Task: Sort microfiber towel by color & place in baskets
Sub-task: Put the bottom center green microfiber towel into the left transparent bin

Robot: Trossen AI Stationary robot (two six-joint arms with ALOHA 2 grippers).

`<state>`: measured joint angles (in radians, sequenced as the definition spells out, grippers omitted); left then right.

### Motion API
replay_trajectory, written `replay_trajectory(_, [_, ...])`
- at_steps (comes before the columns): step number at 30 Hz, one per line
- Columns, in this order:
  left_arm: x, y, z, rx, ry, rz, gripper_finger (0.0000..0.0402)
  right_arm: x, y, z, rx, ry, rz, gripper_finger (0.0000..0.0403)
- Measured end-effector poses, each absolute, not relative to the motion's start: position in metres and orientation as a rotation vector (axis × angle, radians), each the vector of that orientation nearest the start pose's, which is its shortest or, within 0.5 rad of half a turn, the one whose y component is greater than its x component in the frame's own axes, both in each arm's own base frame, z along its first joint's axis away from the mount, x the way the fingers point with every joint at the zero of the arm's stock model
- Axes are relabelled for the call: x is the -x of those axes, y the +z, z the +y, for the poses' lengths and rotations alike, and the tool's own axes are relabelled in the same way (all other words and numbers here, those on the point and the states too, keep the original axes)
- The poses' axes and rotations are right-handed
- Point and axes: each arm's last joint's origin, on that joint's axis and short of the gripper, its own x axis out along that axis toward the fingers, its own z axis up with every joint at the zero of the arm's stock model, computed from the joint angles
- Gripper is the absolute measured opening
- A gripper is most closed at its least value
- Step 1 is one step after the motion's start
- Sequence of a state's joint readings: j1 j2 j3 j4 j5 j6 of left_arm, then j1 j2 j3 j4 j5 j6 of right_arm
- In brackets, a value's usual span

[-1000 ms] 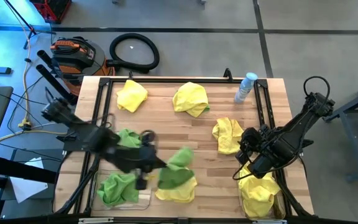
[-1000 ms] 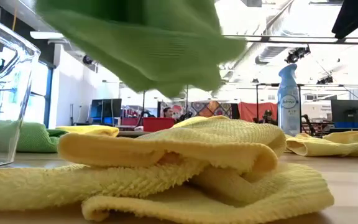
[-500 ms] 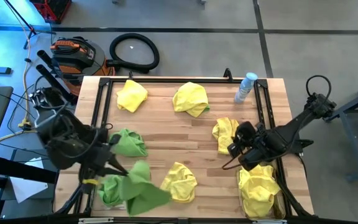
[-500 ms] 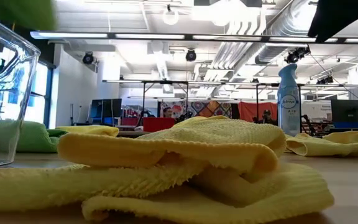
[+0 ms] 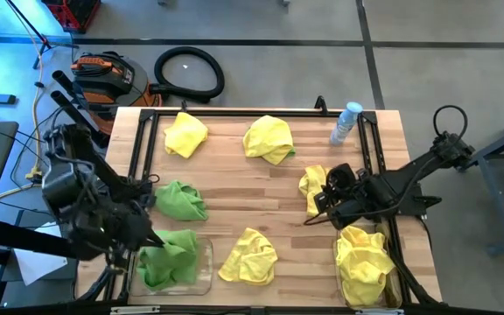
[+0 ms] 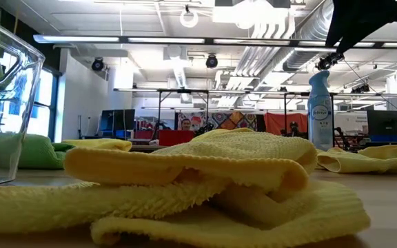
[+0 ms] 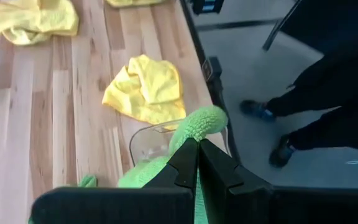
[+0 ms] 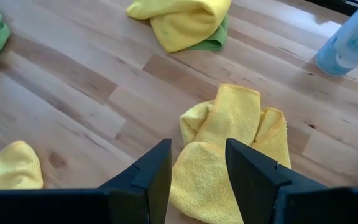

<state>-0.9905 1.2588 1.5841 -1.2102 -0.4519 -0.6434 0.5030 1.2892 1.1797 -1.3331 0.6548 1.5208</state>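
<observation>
Left gripper [image 7: 194, 163]: fingers pressed together, pinching a fuzzy lime-green microfiber towel [image 7: 194, 124] over the clear plastic rectangular basket [image 5: 203, 262] (seemingly partly inside). Right gripper [image 8: 197, 165]: fingers spread, poised above a crumpled bright yellow microfiber towel [image 8: 229, 134].

- Worktop [image 5: 234, 188]: light butcher-block wood planks w/ black metal frame round the edges.
- Spray bottle [image 5: 346, 122]: clear w/ blue cap, standing near the worktop's far right corner in high view; stands upright in low view [image 6: 320, 110], white label.
- Orange & black shop vac [image 5: 103, 77] on the floor beyond the far left corner.
- Black hose [image 5: 189, 73] coiled in a ring on the floor, just beside the vac.
- Person's dark trouser legs & shoes [image 7: 291, 118] on the floor beside the worktop edge, left wrist view.
- Bkgd, low view: ceiling lights, ducts, monitors [image 6: 118, 122].
</observation>
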Motion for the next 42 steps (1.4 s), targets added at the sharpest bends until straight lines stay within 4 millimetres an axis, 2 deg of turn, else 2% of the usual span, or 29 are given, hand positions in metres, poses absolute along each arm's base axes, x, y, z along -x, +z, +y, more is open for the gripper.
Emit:
replay_trajectory(10, [-0.155,0.378,-0.214,-0.042,-0.182,0.92,0.0,-0.193,0.3,0.08,-0.51,-0.908,0.795,0.0144])
replay_trajectory(19, [-0.186,0.332,-0.238,0.009,0.087,1.015,0.0,-0.193,0.3,0.08,-0.473,-0.886,0.812,0.0144])
replay_trajectory(25, [-0.193,0.299,-0.246,0.165,0.349,1.178,0.0,-0.195,0.3,0.081,-0.412,-0.834,0.848,0.0144])
replay_trajectory(30, [-0.199,0.27,-0.262,0.402,0.584,1.244,0.0,-0.195,0.3,0.082,-0.39,-0.805,0.884,0.0144])
replay_trajectory(37, [-0.198,0.237,-0.282,0.689,0.93,1.185,0.0,-0.195,0.299,0.083,-0.356,-0.76,0.92,0.0144])
replay_trajectory(42, [-0.202,0.216,-0.29,0.718,1.017,1.22,0.0,-0.196,0.299,0.084,-0.337,-0.732,0.933,0.0144])
